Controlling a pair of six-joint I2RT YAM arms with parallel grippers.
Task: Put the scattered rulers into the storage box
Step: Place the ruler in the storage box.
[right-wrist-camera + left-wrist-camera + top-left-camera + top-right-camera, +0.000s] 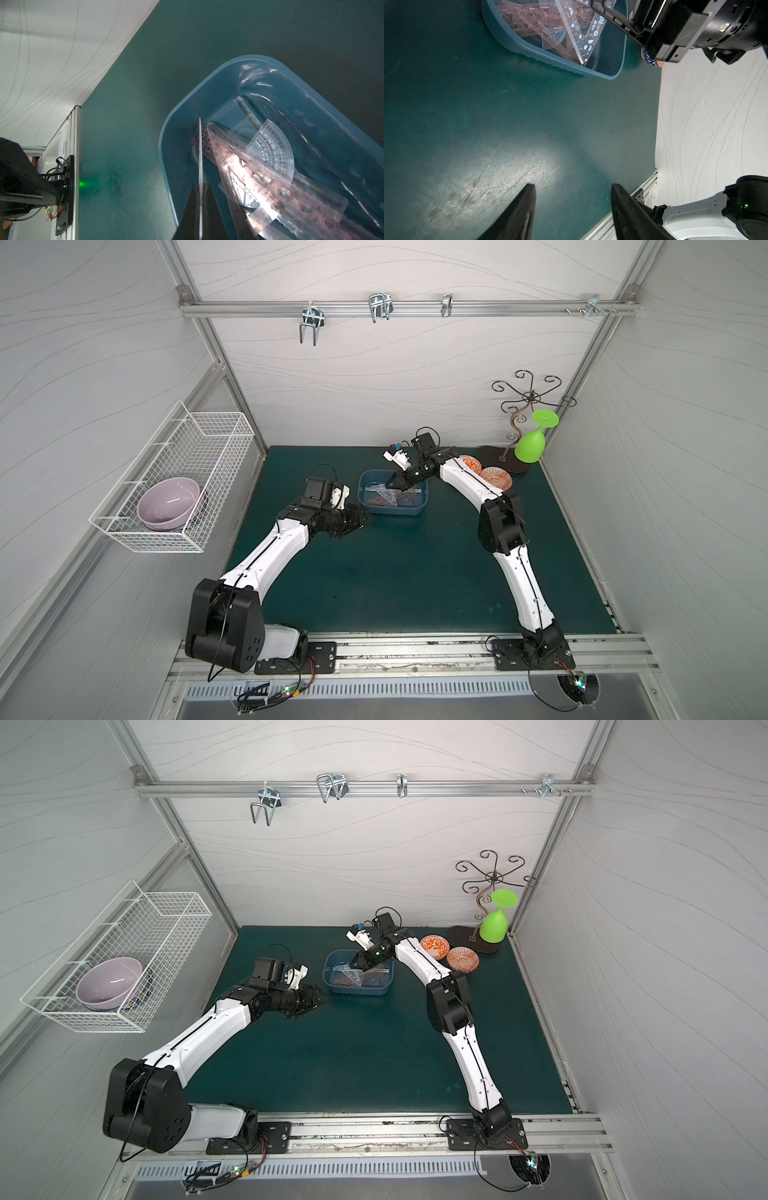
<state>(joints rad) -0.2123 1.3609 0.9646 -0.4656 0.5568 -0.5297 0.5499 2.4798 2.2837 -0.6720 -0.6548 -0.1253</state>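
Also, orange bowls (497, 478) near storage box (394, 512).

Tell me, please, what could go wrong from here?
The right end effector holds the clear triangle on edge over the storage box; released so, it may lean on the wall or slip out. The open left end effector sits close beside the box and might nudge it.

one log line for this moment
left tool: open, empty, beside storage box | right tool: shut on clear triangle ruler, over box | other rulers: inside box
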